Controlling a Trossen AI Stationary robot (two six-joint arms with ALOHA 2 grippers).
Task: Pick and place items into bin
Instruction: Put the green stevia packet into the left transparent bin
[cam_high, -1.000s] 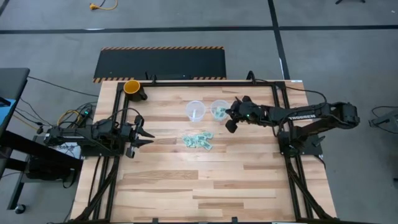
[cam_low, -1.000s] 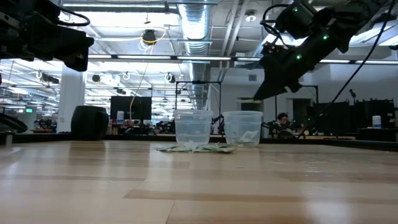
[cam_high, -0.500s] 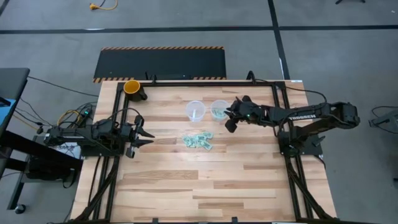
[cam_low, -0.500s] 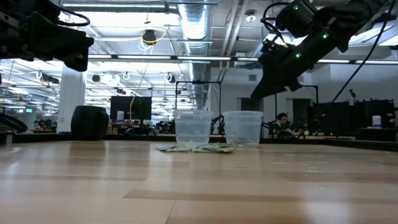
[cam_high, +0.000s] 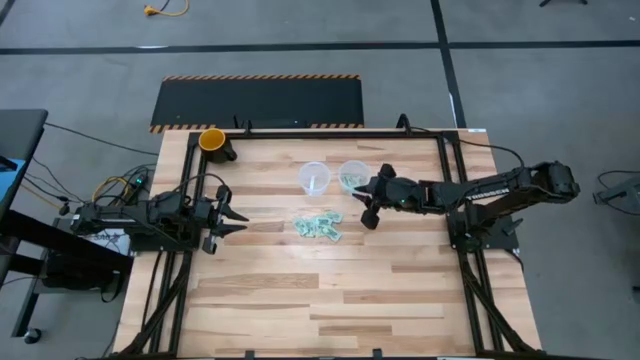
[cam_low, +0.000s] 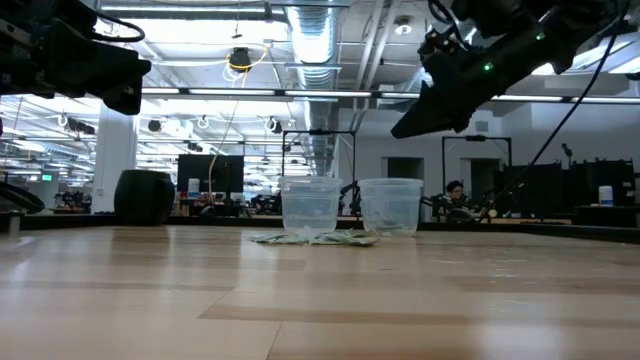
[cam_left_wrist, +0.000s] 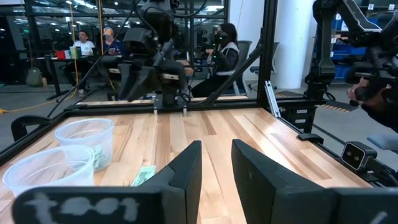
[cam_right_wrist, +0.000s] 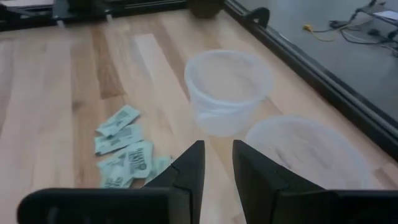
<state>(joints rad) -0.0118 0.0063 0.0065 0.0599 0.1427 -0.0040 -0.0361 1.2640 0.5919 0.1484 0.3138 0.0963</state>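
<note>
High view: the right gripper (cam_high: 367, 212) hangs over the worktop (cam_high: 300, 290), just beside the right-hand clear cup (cam_high: 352, 177) and near the pile of green-and-white packets (cam_high: 318, 227). A second clear cup (cam_high: 314, 179) stands close by on the other side of that cup. The left gripper (cam_high: 232, 215) waits at the worktop's left edge, well apart from the pile, fingers slightly apart. An orange cup (cam_high: 212, 139) sits at the far left corner.

Low view: the right gripper (cam_low: 420, 118) is up in the air above the two clear cups; packets (cam_low: 315, 238) lie flat on the worktop in front of them.

Left wrist view: left fingers (cam_left_wrist: 188, 172) stand apart with a clear gap, holding nothing. Both clear cups and one packet (cam_left_wrist: 143, 176) show ahead.

Right wrist view: right fingers (cam_right_wrist: 186, 172) are slightly apart, nothing between them, above the worktop between the packets (cam_right_wrist: 124, 152) and the cups; the nearer cup (cam_right_wrist: 308, 152) is just beside them.
</note>
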